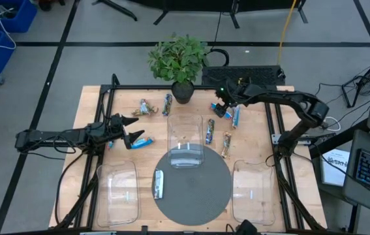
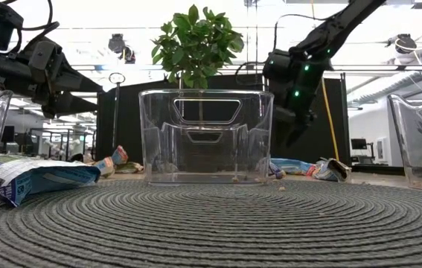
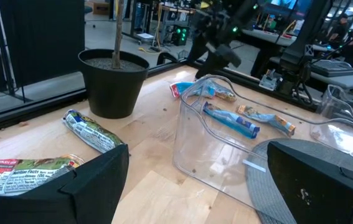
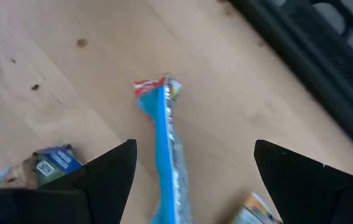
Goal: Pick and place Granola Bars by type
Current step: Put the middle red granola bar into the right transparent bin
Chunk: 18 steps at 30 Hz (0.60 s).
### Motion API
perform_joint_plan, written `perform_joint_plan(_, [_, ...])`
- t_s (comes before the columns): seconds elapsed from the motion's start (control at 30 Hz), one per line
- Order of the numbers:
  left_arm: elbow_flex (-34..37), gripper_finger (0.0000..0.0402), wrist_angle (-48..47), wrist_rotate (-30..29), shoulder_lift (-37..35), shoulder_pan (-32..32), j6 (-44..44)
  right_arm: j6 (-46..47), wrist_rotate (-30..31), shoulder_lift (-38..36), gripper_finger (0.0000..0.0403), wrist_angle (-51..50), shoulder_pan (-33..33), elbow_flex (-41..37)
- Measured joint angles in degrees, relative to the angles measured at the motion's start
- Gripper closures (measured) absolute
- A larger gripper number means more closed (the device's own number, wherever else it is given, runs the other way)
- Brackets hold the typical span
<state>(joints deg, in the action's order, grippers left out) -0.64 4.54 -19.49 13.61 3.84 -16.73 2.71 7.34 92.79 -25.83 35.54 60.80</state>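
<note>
Granola Bars (image 1: 209,131) in shiny blue, silver and brown wrappers, lying flat, scattered across the table's far half, one silver-white bar (image 1: 159,184) near.

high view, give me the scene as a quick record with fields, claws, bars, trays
left claw: open, over the table's left side, beside a blue bar
right claw: open, above a blue bar with a red end, not touching it
bar on mat: one silver-white bar on the round grey mat
loose bars: several on the wood near the potted plant
trays: middle tray, left tray, right tray, all clear
bars in trays: none seen
</note>
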Motion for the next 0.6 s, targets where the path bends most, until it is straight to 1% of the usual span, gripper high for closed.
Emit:
perform_joint_plan(0.27, [0.0,0.0023,0.0,0.0,0.0,0.0,0.01,-1.89,-0.11,6.44,0.009,3.11,-0.01,0.0])
perform_joint_plan(0.6, [0.0,0.0023,0.0,0.0,0.0,0.0,0.01,-3.56,0.12,7.6,0.009,5.86,0.0,0.09])
